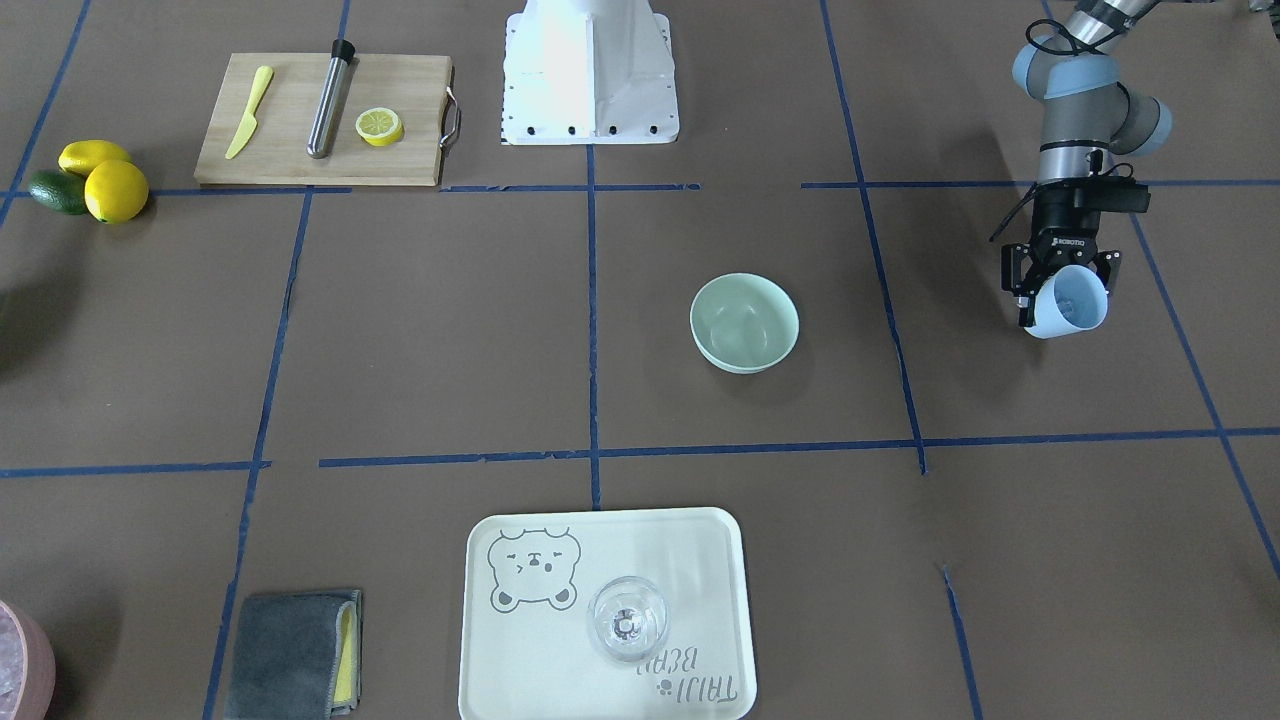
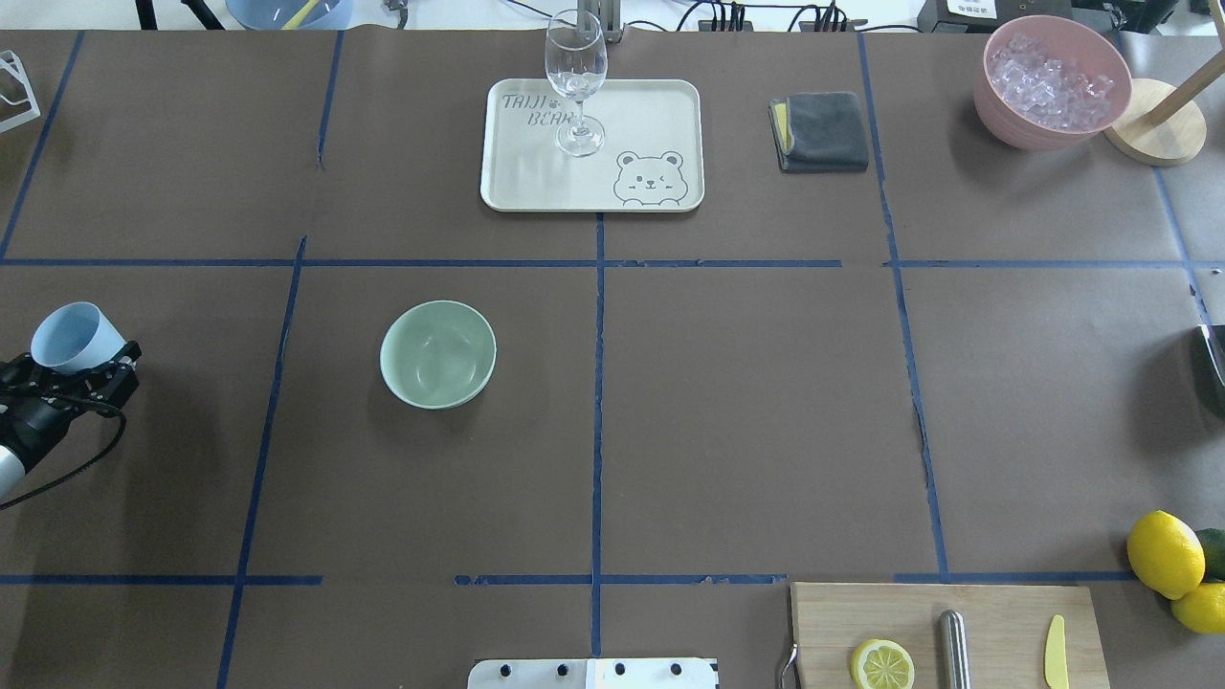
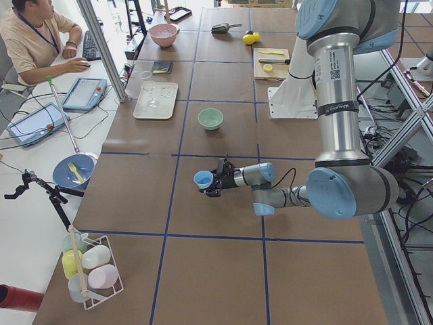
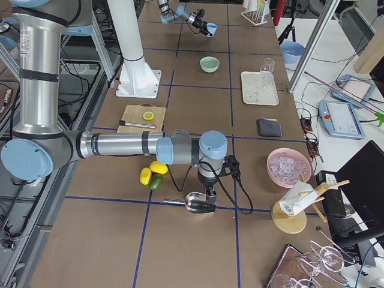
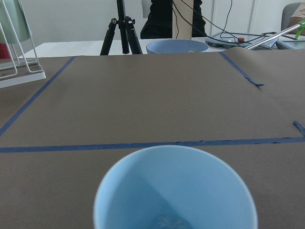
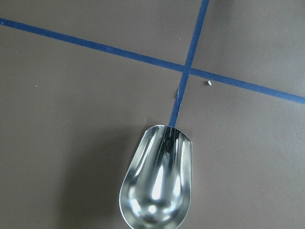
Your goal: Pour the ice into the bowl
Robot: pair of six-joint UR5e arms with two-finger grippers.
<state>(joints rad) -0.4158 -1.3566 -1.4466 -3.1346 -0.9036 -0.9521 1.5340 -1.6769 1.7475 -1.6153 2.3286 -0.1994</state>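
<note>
Clamped in the left gripper (image 1: 1062,285), a light blue cup (image 1: 1070,303) is held clear of the table at the robot's left side. The cup is seen tilted: its long axis slants from the base by the fingers up to the rim, and its mouth is turned upward and away from the robot's base, toward the operators' side. At the cup's bottom a small glassy patch of the ice (image 5: 167,222) is made out in the left wrist view, partly cut off by the frame edge. The bowl (image 1: 745,322) is set upright on the brown table cover, mouth up and nothing seen inside it, well apart from the cup and nearer the table's middle. The right gripper (image 4: 209,187) is seen only from the side at the far end of the table, over a metal scoop (image 6: 157,183) whose open end is pointed at a crossing of blue tape lines; whether its jaws are open or closed cannot be told. A tray (image 2: 517,191) bearing a wine glass (image 2: 576,86) is placed beyond the bowl, with a grey cloth (image 2: 823,132) and a pink container (image 2: 1005,124) of ice further along
</note>
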